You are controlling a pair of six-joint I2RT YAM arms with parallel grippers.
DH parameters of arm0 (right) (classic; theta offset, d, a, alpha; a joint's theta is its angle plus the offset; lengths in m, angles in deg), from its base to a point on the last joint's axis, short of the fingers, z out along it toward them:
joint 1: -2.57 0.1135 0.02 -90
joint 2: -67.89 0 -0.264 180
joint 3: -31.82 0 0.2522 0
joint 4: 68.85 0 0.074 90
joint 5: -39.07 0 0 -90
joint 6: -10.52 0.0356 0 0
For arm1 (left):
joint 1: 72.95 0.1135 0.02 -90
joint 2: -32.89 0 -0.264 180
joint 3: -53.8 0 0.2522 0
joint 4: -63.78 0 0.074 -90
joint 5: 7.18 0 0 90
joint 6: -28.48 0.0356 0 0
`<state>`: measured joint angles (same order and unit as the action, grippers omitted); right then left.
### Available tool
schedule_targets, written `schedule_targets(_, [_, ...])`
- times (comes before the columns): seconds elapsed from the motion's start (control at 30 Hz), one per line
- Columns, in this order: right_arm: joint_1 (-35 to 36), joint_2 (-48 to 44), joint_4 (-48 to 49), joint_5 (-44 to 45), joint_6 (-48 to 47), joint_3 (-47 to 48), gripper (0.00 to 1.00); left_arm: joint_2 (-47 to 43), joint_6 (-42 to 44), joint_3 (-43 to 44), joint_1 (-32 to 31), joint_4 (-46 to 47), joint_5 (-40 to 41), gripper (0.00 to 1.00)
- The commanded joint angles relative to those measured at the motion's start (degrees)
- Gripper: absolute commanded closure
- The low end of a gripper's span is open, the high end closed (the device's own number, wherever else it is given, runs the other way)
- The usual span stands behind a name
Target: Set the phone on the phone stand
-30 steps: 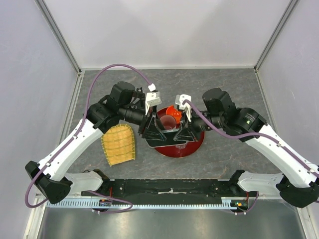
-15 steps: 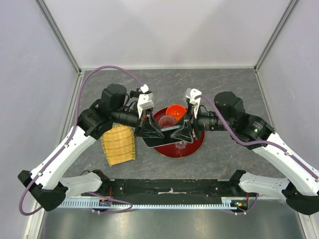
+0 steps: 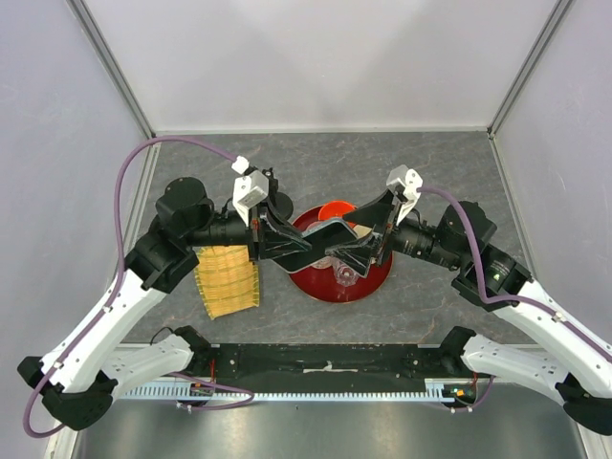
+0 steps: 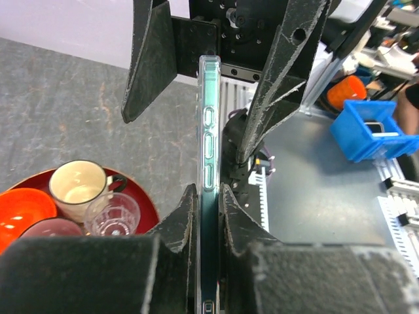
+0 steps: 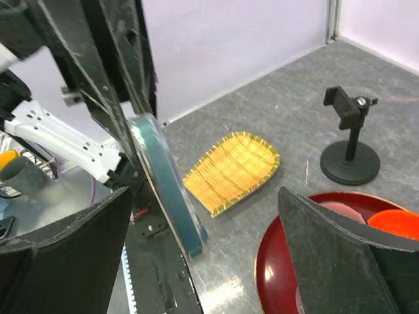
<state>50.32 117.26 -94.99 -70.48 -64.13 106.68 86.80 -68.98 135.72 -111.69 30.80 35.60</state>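
Since we get it edge-on in the left wrist view, phone look: thin slab in a clear case w/ a teal-green tint, three oblong side buttons along the edge, rounded corners; screen face not visible to us there.
phone pos: off the table, running bottom to top thru the centre of the left wrist frame; in the top view it's mid-frame, over the red tray, btw the two arms.
left gripper: bottom centre of its frame, fingers pressed on both faces of the phone's near end, i.e. clamped on it.
right gripper: fingers wide apart, lower left & lower right of its frame; phone's other end sits btw them, nearer the left-hand finger; we can't tell if it touches.
phone stand: right side of the right wrist frame, upright on the grey table; round disc base, short post, small bracket on top; well apart from the phone.
red tray: bottom right of that frame, just below the stand; holds orange bowl, cream mug, clear glass.
yellow mat: frame centre, flat on the table, left of the stand.
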Motion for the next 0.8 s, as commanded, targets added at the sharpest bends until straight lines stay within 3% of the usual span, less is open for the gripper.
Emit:
schedule_targets(0.0, [-0.2,0.5,8.7,-4.1,2.3,-0.1,0.02,-0.7,-9.9,-2.6,0.2,16.0,-3.8,0.98])
schedule_targets(0.13, [-0.2,0.8,11.5,-8.3,4.2,-0.7,0.08,-0.9,-12.9,-3.8,0.2,21.0,-5.9,0.98])
schedule_targets(0.33, [-0.2,-0.1,15.2,-13.4,6.3,-2.0,0.34,-1.5,-13.0,-4.1,0.2,21.2,-6.6,0.98])
schedule_targets(0.77, [-0.2,-0.2,21.0,-15.7,10.0,-2.6,0.52,-1.9,-13.7,-4.3,0.2,22.6,-9.0,0.98])
